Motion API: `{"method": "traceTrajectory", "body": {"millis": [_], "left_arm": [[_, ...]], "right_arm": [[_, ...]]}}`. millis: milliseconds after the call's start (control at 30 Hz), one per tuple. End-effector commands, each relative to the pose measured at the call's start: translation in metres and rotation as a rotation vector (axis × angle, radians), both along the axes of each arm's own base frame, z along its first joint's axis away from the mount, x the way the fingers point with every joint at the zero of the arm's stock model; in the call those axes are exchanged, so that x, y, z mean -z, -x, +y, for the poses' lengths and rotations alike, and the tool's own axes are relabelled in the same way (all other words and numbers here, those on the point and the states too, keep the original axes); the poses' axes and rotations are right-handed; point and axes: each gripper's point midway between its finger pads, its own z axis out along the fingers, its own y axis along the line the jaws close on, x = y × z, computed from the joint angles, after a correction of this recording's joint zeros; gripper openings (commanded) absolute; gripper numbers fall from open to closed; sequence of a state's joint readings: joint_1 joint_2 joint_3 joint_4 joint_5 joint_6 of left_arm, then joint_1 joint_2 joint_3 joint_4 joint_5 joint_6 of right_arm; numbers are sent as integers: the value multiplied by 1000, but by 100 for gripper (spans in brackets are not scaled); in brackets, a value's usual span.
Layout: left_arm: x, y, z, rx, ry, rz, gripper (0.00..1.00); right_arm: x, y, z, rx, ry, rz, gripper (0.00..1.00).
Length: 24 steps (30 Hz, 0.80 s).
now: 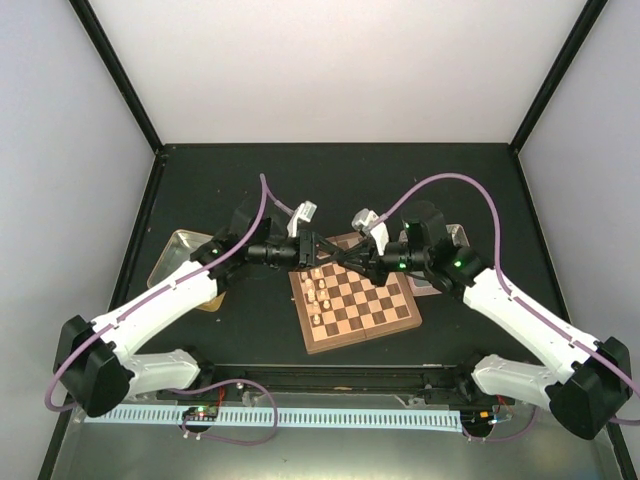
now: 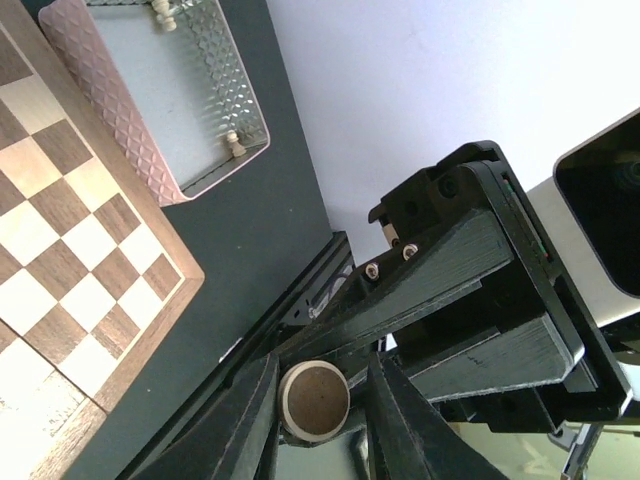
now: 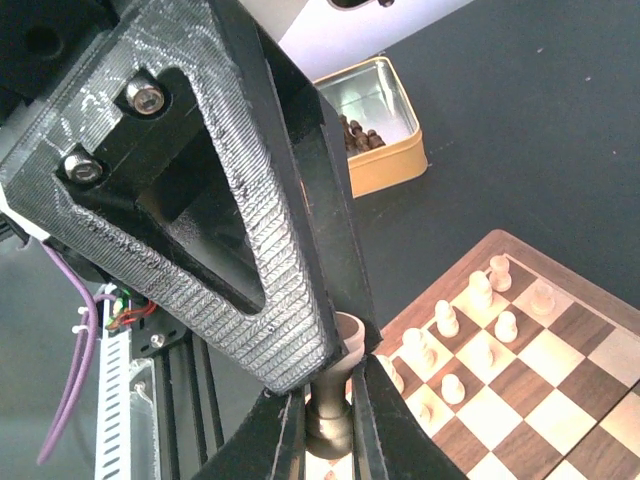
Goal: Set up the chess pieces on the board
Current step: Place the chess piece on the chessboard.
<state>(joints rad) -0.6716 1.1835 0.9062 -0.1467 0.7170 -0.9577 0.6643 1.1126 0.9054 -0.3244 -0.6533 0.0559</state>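
Above the board's [image 1: 385, 300] far left corner my two grippers meet tip to tip. My right gripper [image 3: 330, 400] is shut on the stem of one chess piece [image 3: 330, 428]. The round, brown-felted base of that piece [image 2: 314, 400] sits between the fingers of my left gripper [image 2: 322, 378], which is still open around it. In the top view the left gripper [image 1: 316, 250] and right gripper [image 1: 338, 256] hide the piece. Several pale chess pieces [image 3: 446, 318] stand on the board's [image 3: 560, 400] left squares.
A gold tin [image 3: 385, 165] holding dark pieces [image 3: 358, 135] lies left of the board. A pink tin [image 2: 150, 90] with pale pieces [image 2: 236, 145] lies to the right. The black frame rail [image 1: 330, 375] runs along the near edge.
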Motion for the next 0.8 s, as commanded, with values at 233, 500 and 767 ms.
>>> {"method": "traceTrajectory", "body": {"millis": [233,500,767], "left_arm": [[11,5,-8,64,-67,3,24],[10,12,-9,112,-68,-7,6],[-29,3,1,21,39,-112,3]], "right_arm": [[-16,3,18,-27,46,-113,1],[-24,-2,17,15,49,-140,4],[-46,2,0,172,-111,-26,55]]}}
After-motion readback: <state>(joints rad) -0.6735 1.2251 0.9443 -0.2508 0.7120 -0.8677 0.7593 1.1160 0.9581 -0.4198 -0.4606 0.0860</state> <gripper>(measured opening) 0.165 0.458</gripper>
